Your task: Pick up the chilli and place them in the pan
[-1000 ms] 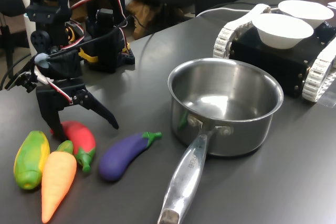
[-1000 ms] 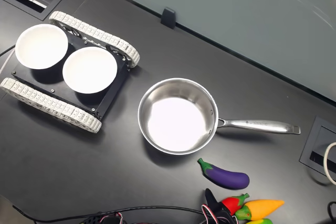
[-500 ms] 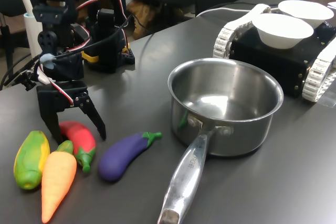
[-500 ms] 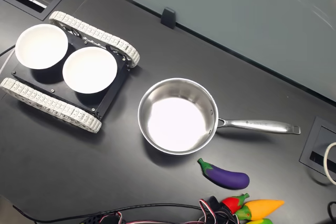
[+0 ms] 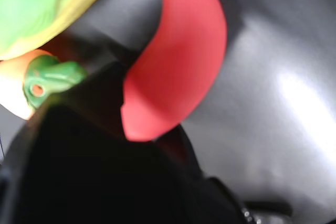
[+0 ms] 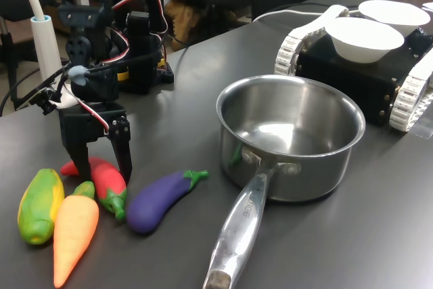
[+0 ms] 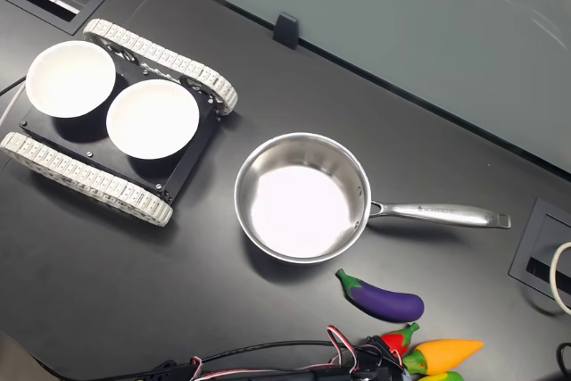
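The red chilli (image 6: 105, 179) with its green stem cap lies on the dark table at the first exterior view's left. My gripper (image 6: 103, 170) stands over it, one black finger on each side, still closing around its body. In the wrist view the chilli (image 5: 178, 61) sits tight against a black finger (image 5: 89, 150). In the second exterior view only part of the chilli (image 7: 393, 343) shows at the bottom edge beside my gripper (image 7: 370, 366). The steel pan (image 6: 304, 174) stands empty to the first exterior view's right of the chilli, handle towards the camera; in the second exterior view the pan (image 7: 299, 202) is at the centre.
A purple eggplant (image 6: 159, 197) lies between chilli and pan. An orange carrot (image 6: 74, 231) and a yellow-green vegetable (image 6: 40, 204) touch the chilli's other side. Two white bowls (image 6: 363, 38) sit on a black tracked vehicle (image 6: 352, 82) behind the pan. The arm's base (image 6: 139, 52) stands at the back.
The gripper has come down and its fingers have narrowed from wide apart around the chilli. The chilli has turned slightly on the table.
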Robot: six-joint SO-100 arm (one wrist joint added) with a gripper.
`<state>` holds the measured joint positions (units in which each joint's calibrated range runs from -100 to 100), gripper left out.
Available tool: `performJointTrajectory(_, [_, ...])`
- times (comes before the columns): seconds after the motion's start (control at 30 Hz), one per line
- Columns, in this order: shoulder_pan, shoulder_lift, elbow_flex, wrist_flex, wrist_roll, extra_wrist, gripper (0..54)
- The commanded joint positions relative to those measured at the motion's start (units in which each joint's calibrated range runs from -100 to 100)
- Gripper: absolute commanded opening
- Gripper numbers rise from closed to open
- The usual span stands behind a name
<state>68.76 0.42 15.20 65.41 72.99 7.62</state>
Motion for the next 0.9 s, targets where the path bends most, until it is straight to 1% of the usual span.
performJointTrajectory(0.0, [-0.4, -0.3, 1.7, -1.4, 0.6, 2.0, 10.8])
performJointTrajectory(0.03, [-0.4, -0.4, 1.7, -1.4, 0.6, 2.0, 10.1])
performJointTrajectory(0.2, [-0.3, -0.8, 2.5, -1.9, 0.7, 2.0, 0.2])
performJointTrajectory(0.4, [-0.3, -1.6, 3.4, -2.6, 0.0, 2.0, 0.2])
performJointTrajectory(0.6, [-0.6, -4.8, 7.1, -5.7, -2.3, 1.5, 0.2])
performJointTrajectory(0.7, [-0.6, -5.9, 6.7, -5.5, -3.7, 0.2, 0.2])
performJointTrajectory(0.77, [-0.6, -6.7, 5.1, -5.3, -5.3, -1.7, 0.2])
performJointTrajectory(0.87, [0.2, -7.5, 0.5, -2.6, -7.8, -5.9, 0.2])
